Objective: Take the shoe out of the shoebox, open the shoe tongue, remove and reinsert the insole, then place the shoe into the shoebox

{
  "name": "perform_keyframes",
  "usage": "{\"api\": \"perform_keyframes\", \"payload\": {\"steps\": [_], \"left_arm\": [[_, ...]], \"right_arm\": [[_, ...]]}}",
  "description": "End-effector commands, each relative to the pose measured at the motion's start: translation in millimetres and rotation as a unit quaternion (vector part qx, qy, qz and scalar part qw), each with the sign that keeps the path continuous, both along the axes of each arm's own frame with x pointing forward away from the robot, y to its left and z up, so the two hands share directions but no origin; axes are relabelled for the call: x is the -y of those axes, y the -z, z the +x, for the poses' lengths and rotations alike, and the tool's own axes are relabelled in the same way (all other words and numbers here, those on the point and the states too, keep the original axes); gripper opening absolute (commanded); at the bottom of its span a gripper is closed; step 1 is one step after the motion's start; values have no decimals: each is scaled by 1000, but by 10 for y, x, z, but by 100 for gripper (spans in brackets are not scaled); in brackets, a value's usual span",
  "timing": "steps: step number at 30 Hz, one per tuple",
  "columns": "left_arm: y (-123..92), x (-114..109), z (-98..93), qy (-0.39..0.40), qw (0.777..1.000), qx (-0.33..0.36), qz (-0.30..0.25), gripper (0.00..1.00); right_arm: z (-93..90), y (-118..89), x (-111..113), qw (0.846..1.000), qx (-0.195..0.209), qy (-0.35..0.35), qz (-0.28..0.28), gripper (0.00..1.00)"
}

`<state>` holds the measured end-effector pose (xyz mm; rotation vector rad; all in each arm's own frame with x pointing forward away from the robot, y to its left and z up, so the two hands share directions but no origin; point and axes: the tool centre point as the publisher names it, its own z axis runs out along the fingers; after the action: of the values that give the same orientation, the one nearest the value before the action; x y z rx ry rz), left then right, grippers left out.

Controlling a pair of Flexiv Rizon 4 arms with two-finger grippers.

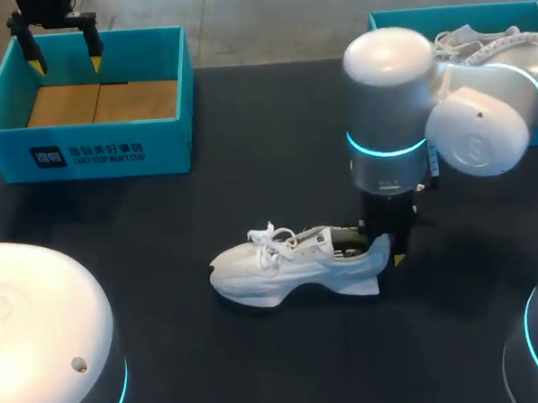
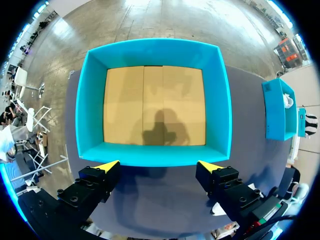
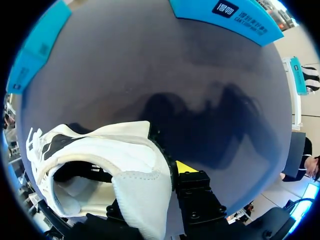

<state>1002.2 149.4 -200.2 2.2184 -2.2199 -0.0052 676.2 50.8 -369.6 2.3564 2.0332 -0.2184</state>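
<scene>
A white sneaker (image 1: 290, 264) is held just above the dark table with its toe pointing left and its laces loose. My right gripper (image 1: 384, 250) comes down at its heel and is shut on the heel wall. In the right wrist view one yellow tip shows outside the sneaker (image 3: 115, 150), and the other finger is hidden inside the shoe's opening. My left gripper (image 1: 63, 52) hangs open over the back edge of the teal shoebox (image 1: 86, 152) at the far left. Seen from the left wrist, that shoebox (image 2: 220, 105) holds only its brown cardboard floor, ahead of the open left gripper (image 2: 159, 166).
A second teal box (image 1: 395, 19) stands at the back right with another white shoe (image 1: 477, 42) in it, partly behind my right arm. The same box (image 2: 277, 110) shows at the side in the left wrist view. Bare dark table lies beneath the sneaker.
</scene>
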Motion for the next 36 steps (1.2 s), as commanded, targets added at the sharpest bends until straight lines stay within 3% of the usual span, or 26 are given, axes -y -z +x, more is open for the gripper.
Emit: {"api": "perform_keyframes", "payload": {"steps": [1,36], "left_arm": [[-2,-4,-4,0,1000,0,0,100],[-2,-4,-4,0,1000,0,0,100]], "right_arm": [[11,70,-123,1000,-3,2,-4,0],[-128,234,-136,1000,-15,-7,-9,0]]}}
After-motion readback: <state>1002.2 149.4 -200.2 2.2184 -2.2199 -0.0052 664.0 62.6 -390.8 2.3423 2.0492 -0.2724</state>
